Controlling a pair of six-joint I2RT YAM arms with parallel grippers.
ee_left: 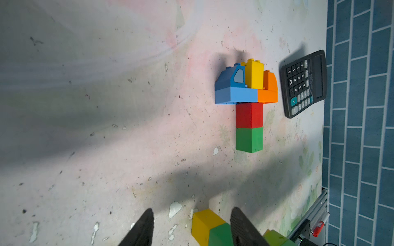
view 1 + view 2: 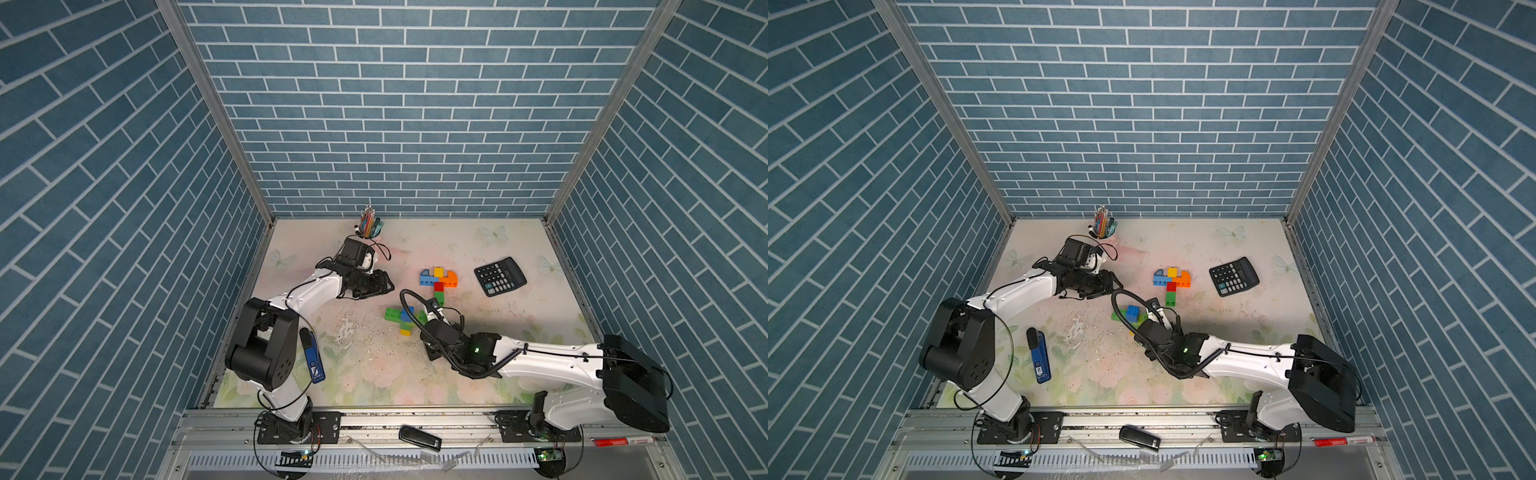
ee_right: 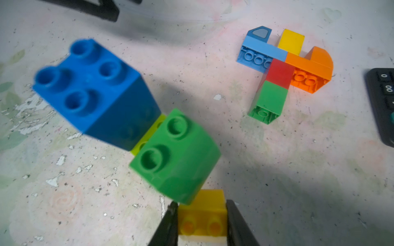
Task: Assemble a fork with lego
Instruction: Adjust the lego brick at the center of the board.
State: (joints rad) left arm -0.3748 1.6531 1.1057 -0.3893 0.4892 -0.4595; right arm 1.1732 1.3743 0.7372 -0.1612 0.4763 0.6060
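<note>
One lego build (image 2: 439,281) lies flat mid-table: light blue, yellow and orange bricks across, with a red and a green brick as stem (image 1: 249,127). A second lego cluster (image 2: 402,316) of blue (image 3: 91,85), green (image 3: 177,157), lime and yellow bricks is nearer the front. My right gripper (image 3: 202,225) is shut on its yellow brick (image 3: 204,204); I cannot tell whether the cluster touches the table. My left gripper (image 1: 191,230) is open over bare table to the left of both builds (image 2: 388,286), with nothing gripped. The cluster's yellow end (image 1: 204,223) shows beyond its fingers.
A black calculator (image 2: 500,276) lies right of the flat build. A cup of coloured pencils (image 2: 370,224) stands at the back wall. A blue device (image 2: 1039,357) lies front left beside the left arm. A black object (image 2: 419,438) and a red marker (image 2: 623,441) rest on the front rail.
</note>
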